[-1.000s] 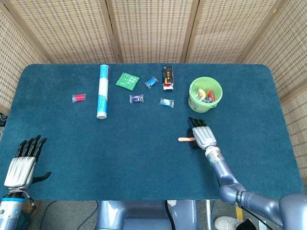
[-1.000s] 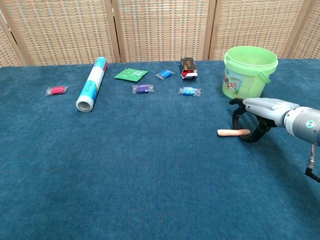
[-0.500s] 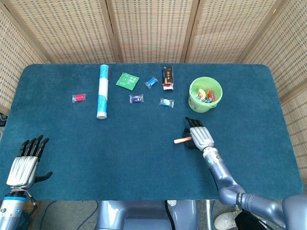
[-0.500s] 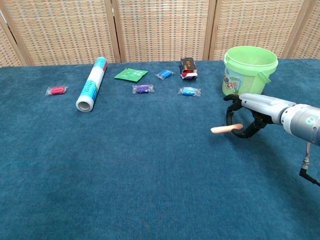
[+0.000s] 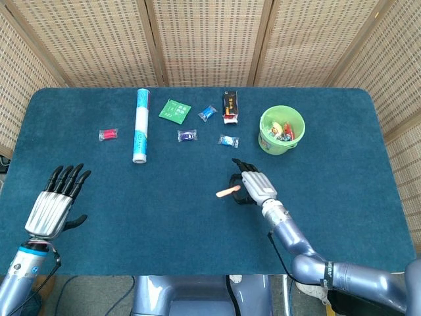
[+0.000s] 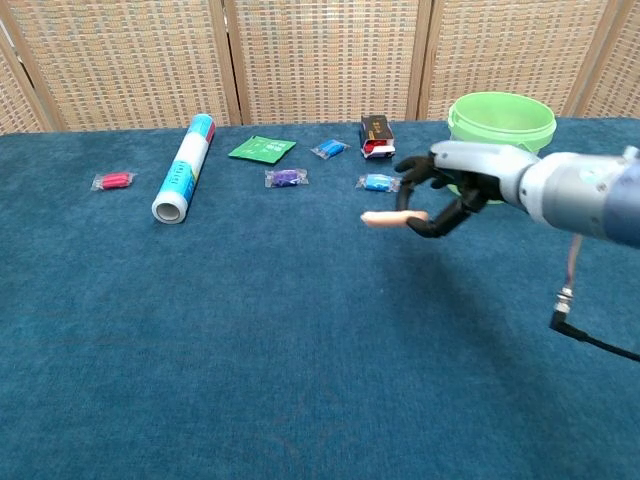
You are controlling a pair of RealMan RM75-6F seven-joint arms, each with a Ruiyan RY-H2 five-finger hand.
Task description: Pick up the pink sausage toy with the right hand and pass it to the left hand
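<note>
Lifted and carried leftward, the sausage (image 5: 227, 192) now hangs above the counter (image 5: 164, 217).
Right hand (image 5: 250, 187) pinches one end; its smooth pink rod sticks out level, leftward; left hand (image 5: 52, 209) spread, empty.

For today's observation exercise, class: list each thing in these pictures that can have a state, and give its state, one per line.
pink sausage toy: held off the table, roughly level
right hand: gripping one end of the toy
left hand: open, fingers spread, empty
green bucket: upright, with small items inside
long tube: lying on its side
dark box: lying flat
green packet: lying flat
</note>
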